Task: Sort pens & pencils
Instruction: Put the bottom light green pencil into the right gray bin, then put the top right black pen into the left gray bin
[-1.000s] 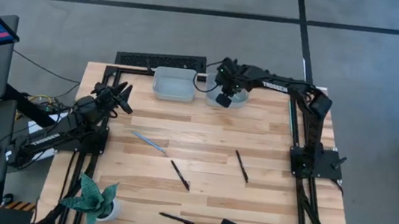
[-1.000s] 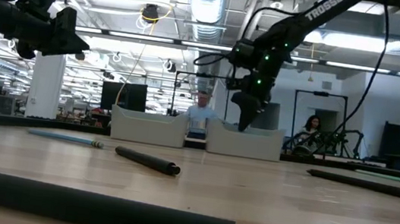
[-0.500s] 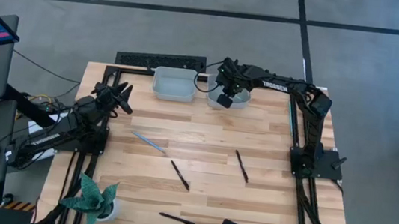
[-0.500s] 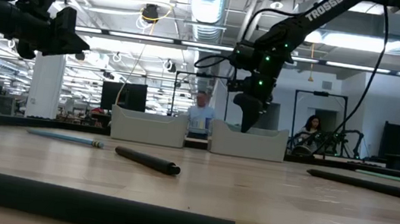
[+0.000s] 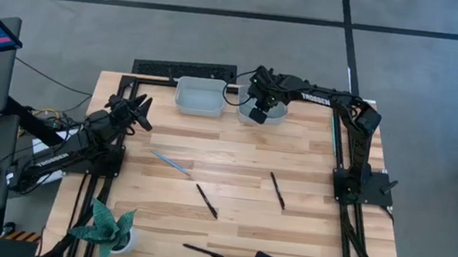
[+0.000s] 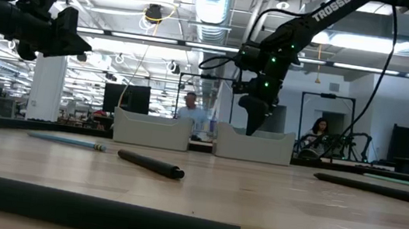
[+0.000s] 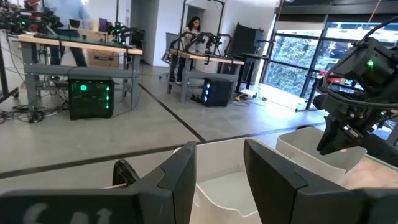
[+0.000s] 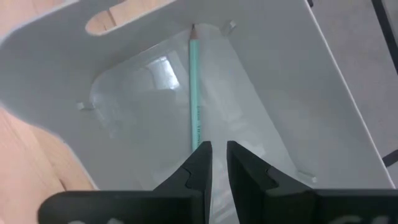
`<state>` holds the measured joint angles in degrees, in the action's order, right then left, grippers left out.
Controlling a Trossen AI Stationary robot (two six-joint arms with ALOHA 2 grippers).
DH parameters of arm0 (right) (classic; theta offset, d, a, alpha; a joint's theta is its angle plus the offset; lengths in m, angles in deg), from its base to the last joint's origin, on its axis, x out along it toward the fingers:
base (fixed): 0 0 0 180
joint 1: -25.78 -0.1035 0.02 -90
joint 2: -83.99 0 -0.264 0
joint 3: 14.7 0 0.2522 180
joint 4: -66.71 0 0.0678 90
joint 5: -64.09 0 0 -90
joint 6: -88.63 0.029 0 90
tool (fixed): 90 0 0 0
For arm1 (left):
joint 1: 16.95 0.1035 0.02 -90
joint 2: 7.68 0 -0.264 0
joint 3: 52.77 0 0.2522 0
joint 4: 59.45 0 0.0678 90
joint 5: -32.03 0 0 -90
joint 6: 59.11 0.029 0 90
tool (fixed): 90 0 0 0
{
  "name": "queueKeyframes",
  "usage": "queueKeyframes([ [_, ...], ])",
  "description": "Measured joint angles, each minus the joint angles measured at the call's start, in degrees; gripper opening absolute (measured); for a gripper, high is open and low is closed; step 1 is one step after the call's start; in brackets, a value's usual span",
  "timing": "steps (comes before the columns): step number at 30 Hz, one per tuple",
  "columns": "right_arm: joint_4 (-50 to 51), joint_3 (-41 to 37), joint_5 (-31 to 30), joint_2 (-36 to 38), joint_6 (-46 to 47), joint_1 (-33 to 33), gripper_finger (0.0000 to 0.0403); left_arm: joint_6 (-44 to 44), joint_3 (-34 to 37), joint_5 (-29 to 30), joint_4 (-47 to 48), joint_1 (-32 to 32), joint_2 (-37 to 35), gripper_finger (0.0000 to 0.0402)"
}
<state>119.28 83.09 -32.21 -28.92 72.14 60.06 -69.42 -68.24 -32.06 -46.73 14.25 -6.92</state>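
The right gripper [image 5: 258, 112] hung over the far side of the wooden table [image 5: 304, 232], right above the right-hand white bin [image 5: 275, 117]. Its two dark fingers [image 8: 198, 163] pointed down into that bin and were only a little bit apart, with nothing between them. One teal pencil [image 8: 194, 87] lay flat on the bottom of that bin. Its sharp tip was in a corner of the bin, and its other end was just beside the tip of one finger. I could not tell if that finger touched it. Another white bin [image 5: 199, 97] sat just beside the first one, on its left in the high view. The left gripper [image 5: 138, 110] was up in the air near the left edge of the table, well apart from the bins. Its fingers [image 7: 181, 174] were apart and held nothing. A second teal stick [image 5: 171, 162] lay flat on the table, nearer the left arm. A black pen [image 5: 206, 200] lay near the middle of the table, close to that teal stick but not touching it. A second black pen [image 5: 277, 190] lay more to the right. A third black pen [image 5: 203, 251] lay near the front edge. A small green plant [image 5: 104, 225] stood at the front left corner. A person [image 6: 188, 109] was far off in the room behind the bins.
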Motion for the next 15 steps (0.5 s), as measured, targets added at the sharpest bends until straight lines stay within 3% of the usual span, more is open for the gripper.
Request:
queueKeyframes([
  [8,0.16,0.0,-0.42,1.28,4.89,0.01,0.0072,0.0,0.0,-0.02,0.0,0.0,-0.01,0.0126],
  [15,2.09,-0.02,-0.37,6.68,12.26,0.63,0.0072,0.0,0.0,-0.02,0.0,0.0,0.0,0.0126],
])
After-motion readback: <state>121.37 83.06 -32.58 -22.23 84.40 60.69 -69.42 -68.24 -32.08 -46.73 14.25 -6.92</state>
